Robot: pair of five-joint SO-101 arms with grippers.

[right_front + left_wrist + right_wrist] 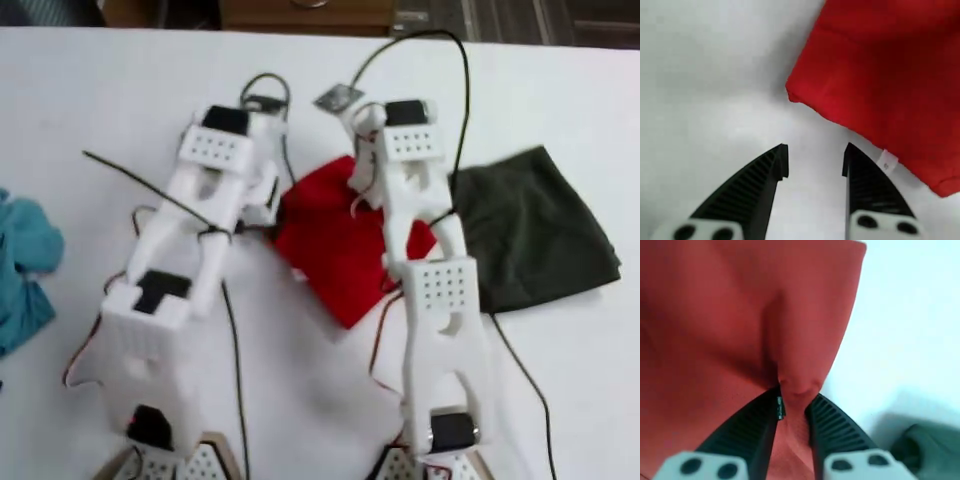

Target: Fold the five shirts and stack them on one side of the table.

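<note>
A red shirt (335, 245) lies folded in the middle of the white table, between the two arms. My right gripper (792, 407) is shut on a pinched fold of the red shirt (740, 315), lifting the cloth into a ridge. My left gripper (815, 160) stands open just above the bare table, beside the red shirt's edge (880, 75), with a small white label (887, 162) next to one fingertip. A dark green shirt (535, 230) lies folded at the right. A teal shirt (25, 265) lies crumpled at the table's left edge.
Black cables (235, 350) trail over the table between the arms. The table's far edge (300, 35) runs along the back, with floor and furniture beyond. White table (560, 400) lies bare in front of the dark green shirt.
</note>
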